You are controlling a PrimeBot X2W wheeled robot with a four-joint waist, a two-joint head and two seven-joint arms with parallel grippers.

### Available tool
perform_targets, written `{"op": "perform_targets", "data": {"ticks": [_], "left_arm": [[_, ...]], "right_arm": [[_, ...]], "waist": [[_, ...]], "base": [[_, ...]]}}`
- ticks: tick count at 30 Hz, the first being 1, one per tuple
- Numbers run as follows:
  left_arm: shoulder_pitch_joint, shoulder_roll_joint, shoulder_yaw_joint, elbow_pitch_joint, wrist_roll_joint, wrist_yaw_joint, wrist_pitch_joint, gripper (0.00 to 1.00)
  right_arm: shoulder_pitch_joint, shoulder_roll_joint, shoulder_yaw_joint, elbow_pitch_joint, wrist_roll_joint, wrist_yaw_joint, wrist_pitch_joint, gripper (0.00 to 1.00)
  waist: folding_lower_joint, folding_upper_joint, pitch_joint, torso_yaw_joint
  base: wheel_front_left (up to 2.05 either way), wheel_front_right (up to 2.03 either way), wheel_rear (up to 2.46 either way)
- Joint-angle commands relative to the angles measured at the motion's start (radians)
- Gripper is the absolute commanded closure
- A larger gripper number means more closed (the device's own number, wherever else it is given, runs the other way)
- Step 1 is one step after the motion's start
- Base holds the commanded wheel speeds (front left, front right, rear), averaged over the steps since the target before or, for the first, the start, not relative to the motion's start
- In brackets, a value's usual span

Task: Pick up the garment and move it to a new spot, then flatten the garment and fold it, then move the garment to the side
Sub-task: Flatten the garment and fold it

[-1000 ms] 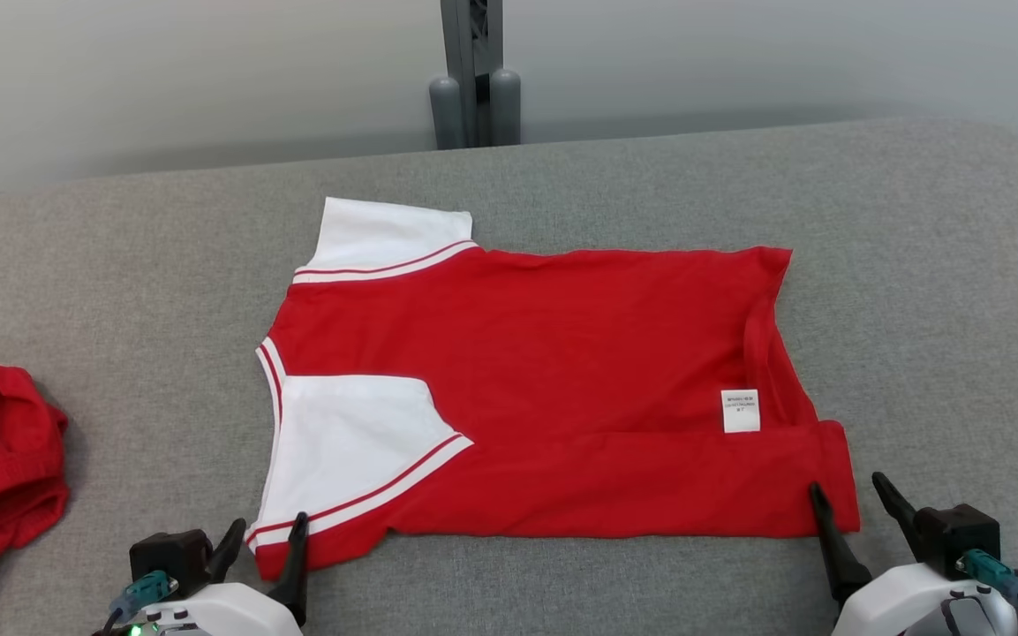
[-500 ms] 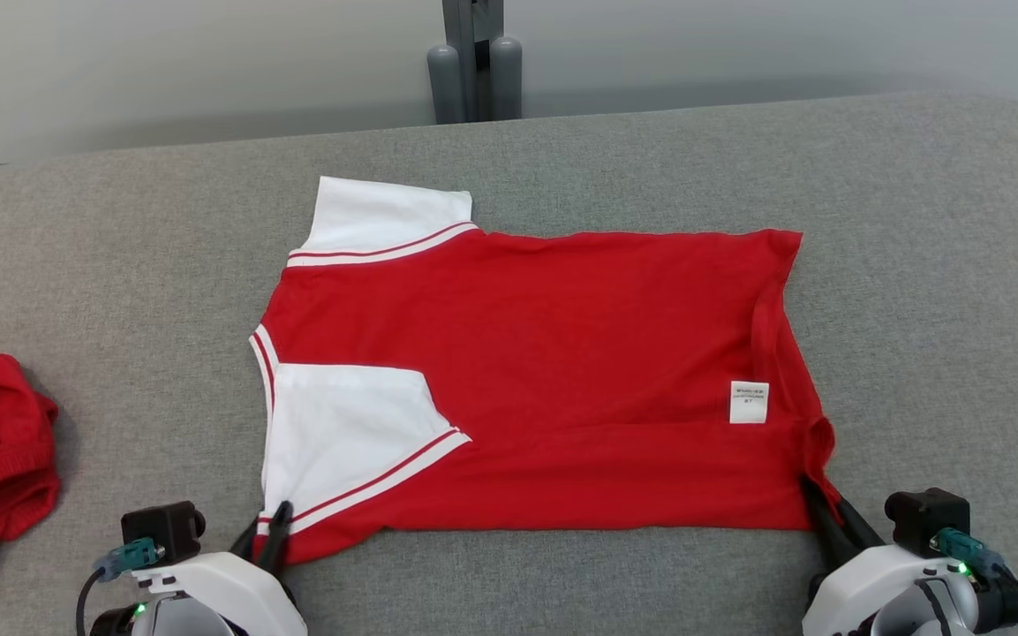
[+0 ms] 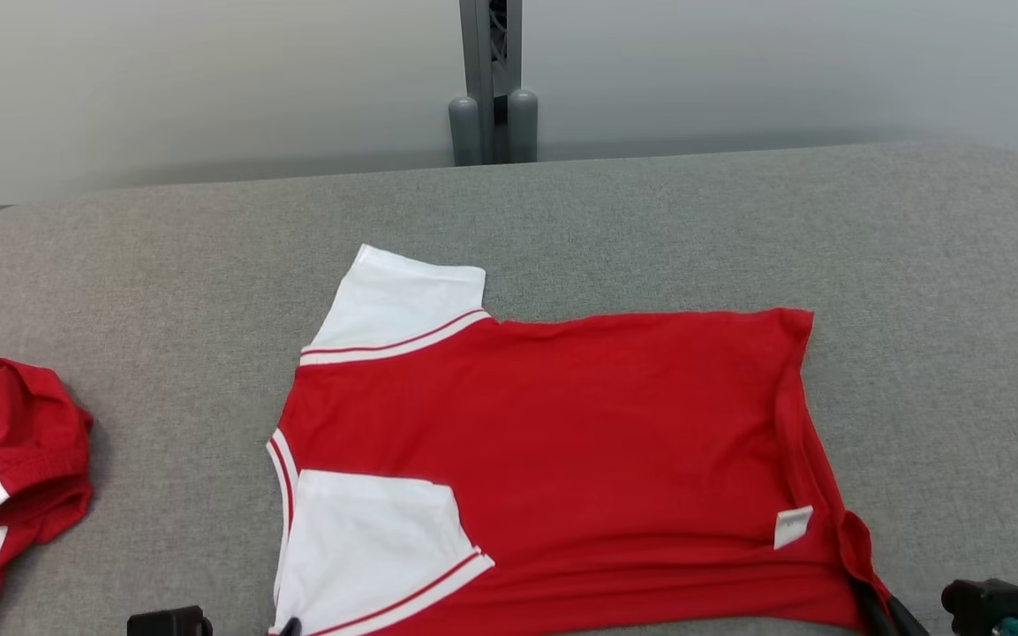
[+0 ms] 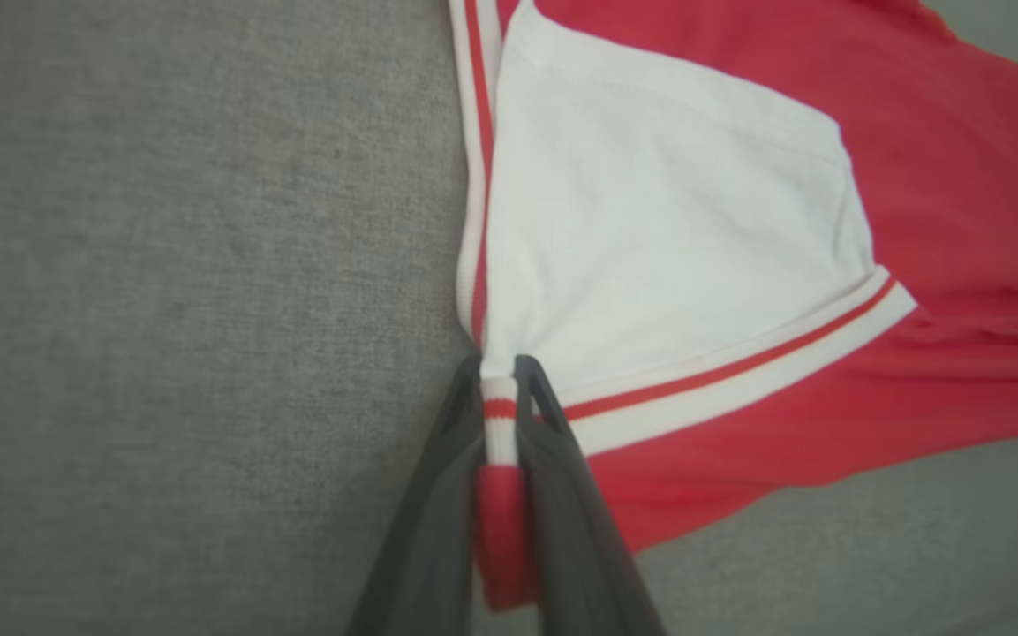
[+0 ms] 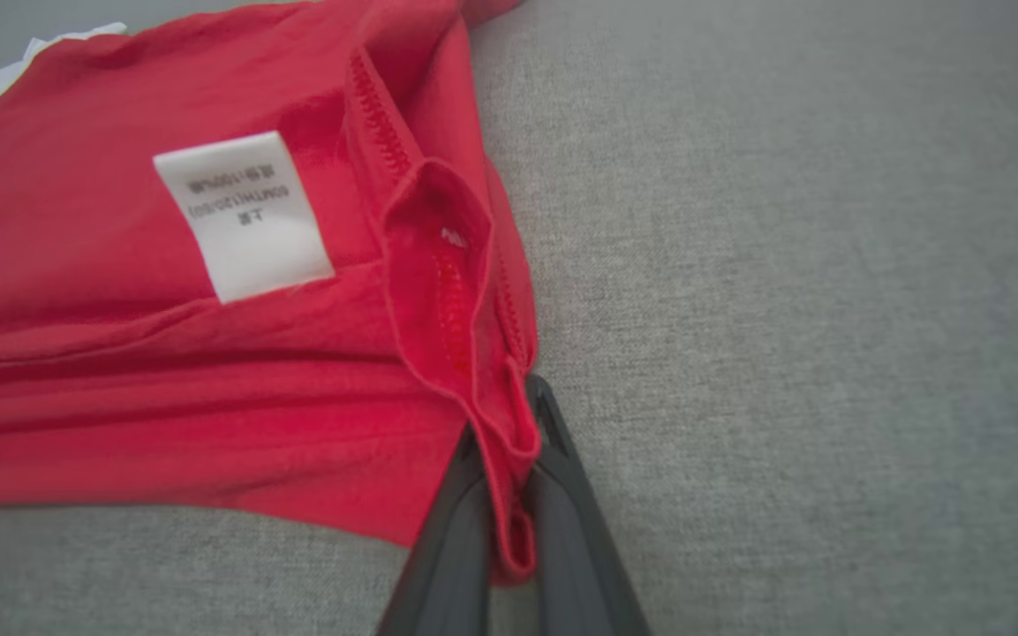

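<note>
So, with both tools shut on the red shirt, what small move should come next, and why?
Probably open both tools and let go of the near corners. The left tool is shut on the striped corner of the red shirt, the right tool on its hem corner, and it lies flat.

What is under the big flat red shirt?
The grey fabric surface shows around the shirt and likely continues below; anything else beneath the cloth is covered.
</note>
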Motion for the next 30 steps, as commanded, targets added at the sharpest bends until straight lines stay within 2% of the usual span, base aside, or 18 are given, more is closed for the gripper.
{"op": "perform_targets", "data": {"ticks": [1, 2, 3, 4, 5, 12, 21, 26, 30], "left_arm": [[0.036, 0.022, 0.009, -0.027, -0.009, 0.025, 0.011, 1.00], [0.050, 0.027, 0.008, -0.041, -0.012, 0.031, 0.018, 1.00], [0.060, 0.031, 0.010, -0.053, -0.015, 0.037, 0.022, 0.88], [0.068, 0.036, 0.012, -0.062, -0.009, 0.050, 0.021, 0.22], [0.073, 0.037, 0.014, -0.072, -0.003, 0.057, 0.015, 0.00], [0.045, 0.052, 0.049, -0.135, 0.053, 0.117, -0.061, 0.00], [-0.080, 0.082, 0.068, -0.201, 0.144, 0.134, -0.128, 0.00], [-0.230, 0.085, 0.057, -0.195, 0.193, 0.114, -0.118, 0.00], [-0.385, 0.066, 0.031, -0.126, 0.208, 0.068, -0.086, 0.00]], "right_arm": [[0.040, -0.004, -0.026, -0.025, -0.005, -0.003, 0.023, 1.00], [0.053, 0.003, -0.034, -0.040, -0.005, -0.003, 0.033, 1.00], [0.063, 0.009, -0.040, -0.052, -0.005, -0.003, 0.040, 0.85], [0.076, 0.013, -0.044, -0.065, -0.011, -0.003, 0.047, 0.44], [0.084, 0.016, -0.049, -0.075, -0.016, -0.003, 0.052, 0.00], [0.092, 0.043, -0.126, -0.167, -0.051, -0.002, 0.030, 0.00], [0.031, 0.066, -0.199, -0.248, -0.082, -0.002, -0.004, 0.00], [-0.075, 0.060, -0.192, -0.226, -0.074, -0.002, 0.001, 0.00], [-0.185, 0.042, -0.156, -0.173, -0.061, -0.002, 0.006, 0.00]], "waist": [[0.0000, -0.0001, -0.013, 0.001], [0.0000, -0.0001, -0.015, -0.001], [0.0000, -0.0001, -0.021, -0.003], [0.0000, -0.0001, -0.027, -0.004], [0.0000, -0.0001, -0.029, -0.005], [0.0000, -0.0001, -0.034, -0.013], [0.0000, -0.0001, -0.029, -0.022], [0.0000, -0.0001, -0.004, -0.035], [0.0000, -0.0001, 0.039, -0.047]], "base": [[0.00, 0.00, 0.00], [0.00, 0.00, 0.00], [0.00, 0.00, 0.00], [0.00, 0.00, 0.00], [0.00, 0.00, 0.00], [0.00, 0.00, 0.00], [0.00, 0.00, 0.00], [0.00, 0.00, 0.00], [0.00, 0.00, 0.00]]}}
